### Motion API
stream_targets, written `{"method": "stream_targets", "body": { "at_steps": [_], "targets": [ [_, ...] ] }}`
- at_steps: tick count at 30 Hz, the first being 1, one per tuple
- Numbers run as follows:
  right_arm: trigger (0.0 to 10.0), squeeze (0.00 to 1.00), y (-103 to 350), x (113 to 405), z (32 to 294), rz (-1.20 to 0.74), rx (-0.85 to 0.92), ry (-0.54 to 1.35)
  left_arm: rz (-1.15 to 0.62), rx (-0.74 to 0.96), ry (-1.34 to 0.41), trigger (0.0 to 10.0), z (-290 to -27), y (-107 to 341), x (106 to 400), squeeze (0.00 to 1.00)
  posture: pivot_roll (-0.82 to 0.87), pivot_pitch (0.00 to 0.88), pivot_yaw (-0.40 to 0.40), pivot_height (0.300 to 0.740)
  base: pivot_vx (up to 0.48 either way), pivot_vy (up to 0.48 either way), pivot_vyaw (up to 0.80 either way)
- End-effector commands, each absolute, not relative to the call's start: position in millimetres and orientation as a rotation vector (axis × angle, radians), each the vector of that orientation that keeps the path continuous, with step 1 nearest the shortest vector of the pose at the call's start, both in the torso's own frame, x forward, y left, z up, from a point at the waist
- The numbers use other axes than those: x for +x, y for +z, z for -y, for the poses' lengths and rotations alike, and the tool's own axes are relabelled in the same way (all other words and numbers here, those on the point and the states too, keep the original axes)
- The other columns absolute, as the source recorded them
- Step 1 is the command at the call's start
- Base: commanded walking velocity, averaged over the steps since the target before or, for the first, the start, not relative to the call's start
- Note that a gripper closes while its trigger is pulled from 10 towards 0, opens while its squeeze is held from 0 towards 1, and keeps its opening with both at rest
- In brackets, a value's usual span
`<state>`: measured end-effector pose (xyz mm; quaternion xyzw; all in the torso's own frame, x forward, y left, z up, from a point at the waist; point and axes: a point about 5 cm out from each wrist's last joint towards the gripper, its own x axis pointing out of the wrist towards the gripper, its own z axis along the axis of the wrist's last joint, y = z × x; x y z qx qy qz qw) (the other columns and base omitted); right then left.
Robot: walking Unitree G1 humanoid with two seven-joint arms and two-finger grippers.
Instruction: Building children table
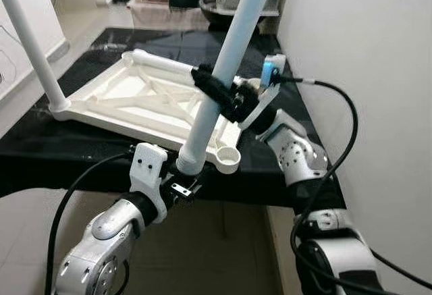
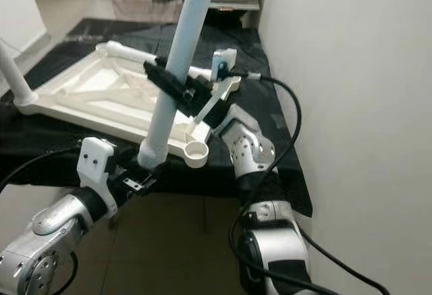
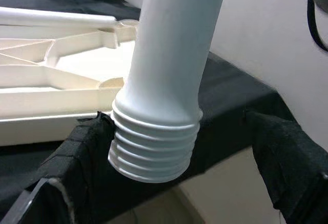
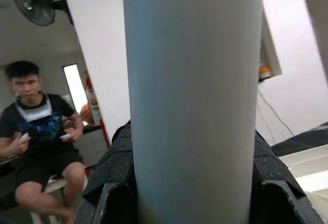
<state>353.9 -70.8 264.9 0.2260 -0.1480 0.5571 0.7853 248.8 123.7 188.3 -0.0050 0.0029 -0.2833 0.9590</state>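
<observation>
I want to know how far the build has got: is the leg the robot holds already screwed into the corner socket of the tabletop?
No: the leg's threaded end hangs bare in the air, apart from the open socket.

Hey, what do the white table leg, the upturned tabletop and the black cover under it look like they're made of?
The table leg looks like moulded plastic, smooth and matte, with moulded screw threads at its end. The tabletop is likely the same off-white plastic: its underside shows cast ribs and a round socket. The black cover appears to be thin cloth or sheeting, slightly wrinkled and draping over the edge.
</observation>
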Motion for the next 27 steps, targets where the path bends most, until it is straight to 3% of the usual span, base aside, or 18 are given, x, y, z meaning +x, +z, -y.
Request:
{"method": "stream_targets", "body": {
  "at_steps": [1,16,17,21,22,27],
  "targets": [
    [0.0,0.0,268,345,64,0.327,0.51,1.279,-0.052,0.005,-0.629,10.0,-121,181,249,0.0,0.11,0.011,-0.035,0.74,0.0,0.0,0.0],
    [0.0,0.0,263,316,60,0.264,0.485,1.43,-0.147,0.031,-0.679,10.0,-130,164,247,0.0,0.11,0.023,-0.034,0.74,0.0,0.0,0.0],
    [0.0,0.0,263,313,58,0.26,0.483,1.445,-0.154,0.012,-0.693,4.2,-127,161,245,0.0,0.11,0.025,-0.031,0.74,0.0,0.0,0.0],
    [0.0,0.0,263,310,57,0.256,0.481,1.455,-0.158,-0.006,-0.709,4.2,-125,159,243,0.0,0.11,0.025,-0.031,0.74,0.0,0.0,0.0],
    [0.0,0.0,264,308,56,0.255,0.482,1.459,-0.156,-0.007,-0.714,0.0,-124,158,242,0.0,0.11,0.03,-0.031,0.74,0.0,0.0,0.0],
    [0.0,0.0,264,304,53,0.248,0.484,1.469,-0.151,-0.01,-0.716,0.0,-123,157,241,0.0,0.11,0.033,-0.032,0.74,0.0,0.0,0.0]
  ]
}}
